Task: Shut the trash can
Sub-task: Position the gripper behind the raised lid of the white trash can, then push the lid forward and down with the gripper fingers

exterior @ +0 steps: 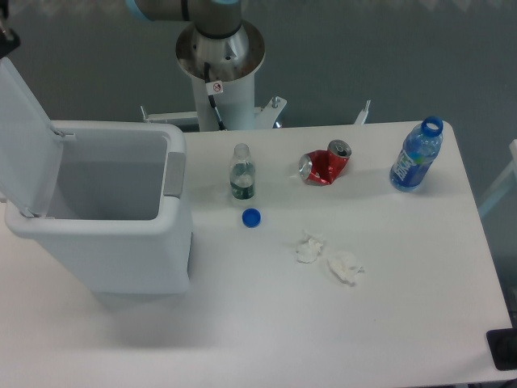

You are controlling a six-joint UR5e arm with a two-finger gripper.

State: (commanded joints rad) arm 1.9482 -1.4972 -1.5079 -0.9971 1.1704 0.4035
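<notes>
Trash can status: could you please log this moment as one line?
large white plastic trash can | flat white lid open, upright | gripper mostly out of frame, top-left | task not done

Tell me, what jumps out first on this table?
The big white trash can at the left, its lid flipped up and open. To its right lies litter: a small clear bottle with a blue cap beside it, a crushed red can, two paper wads, and a blue bottle at the far right.

Large boxy white plastic trash can (pixel 121 250) standing with hinged lid (pixel 24 133) raised; crushed red can (pixel 325 164), blue bottle cap (pixel 251 217) lying beside it on white table (pixel 266 323).
</notes>
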